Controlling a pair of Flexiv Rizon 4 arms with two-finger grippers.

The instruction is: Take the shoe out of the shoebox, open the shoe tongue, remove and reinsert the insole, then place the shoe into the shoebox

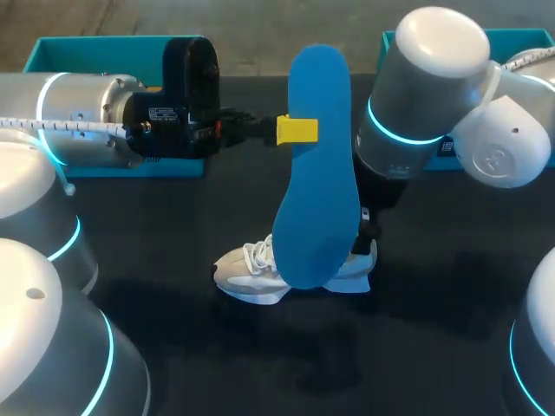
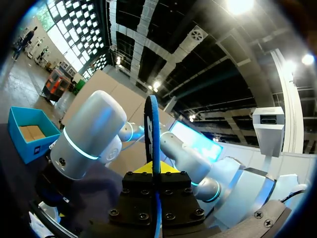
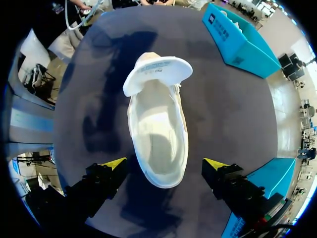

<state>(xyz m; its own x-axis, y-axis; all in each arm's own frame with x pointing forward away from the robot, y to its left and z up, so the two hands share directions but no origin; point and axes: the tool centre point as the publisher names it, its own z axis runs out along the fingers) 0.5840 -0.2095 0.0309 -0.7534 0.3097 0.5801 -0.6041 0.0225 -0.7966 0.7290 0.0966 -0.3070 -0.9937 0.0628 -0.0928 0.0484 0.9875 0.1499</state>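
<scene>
Shoe point(image 3: 157, 134), white with its tongue folded toward the toe, stands on the dark table point(image 3: 223, 99) directly under the right gripper point(image 3: 166, 166). That gripper's fingers are spread wide to either side of the heel, clear of it and holding nothing. The blue insole point(image 1: 319, 173) hangs upright in the air above the shoe, its edge pinched between the fingers of the left gripper point(image 1: 297, 129).

The dark worktop point(image 3: 218, 99) is lit pretty softly from overhead. Loose shadows are cast across it beside the white shoe point(image 3: 157, 144).
</scene>
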